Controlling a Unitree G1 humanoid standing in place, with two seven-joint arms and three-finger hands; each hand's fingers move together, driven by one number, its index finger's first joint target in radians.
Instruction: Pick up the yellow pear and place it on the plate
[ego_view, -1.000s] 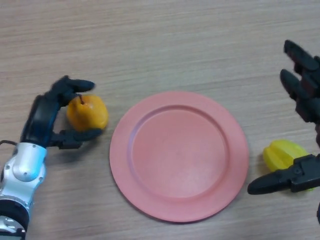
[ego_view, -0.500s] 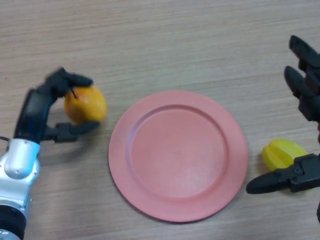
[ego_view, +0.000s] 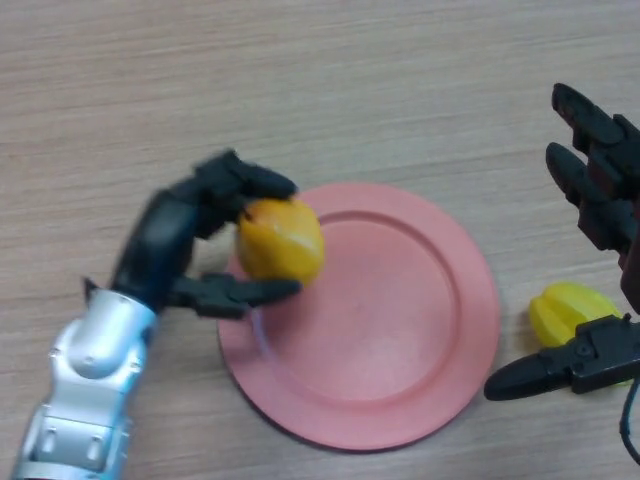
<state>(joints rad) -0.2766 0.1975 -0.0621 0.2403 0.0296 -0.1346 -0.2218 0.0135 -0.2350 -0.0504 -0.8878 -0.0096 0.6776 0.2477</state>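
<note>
The yellow pear is held in my left hand, fingers above it and thumb below it. The hand carries it over the left rim of the pink plate, which lies flat on the wooden table. I cannot tell whether the pear touches the plate. My right hand shows at the right edge, fingers straight and spread, holding nothing, with its thumb low beside the plate's right rim.
A yellow star-shaped fruit lies on the table just right of the plate, between the right hand's fingers and thumb. The wooden table stretches behind the plate.
My left hand has lifted the pear from the table at the left and carried it right, to over the plate's left rim. The right hand has shifted slightly.
</note>
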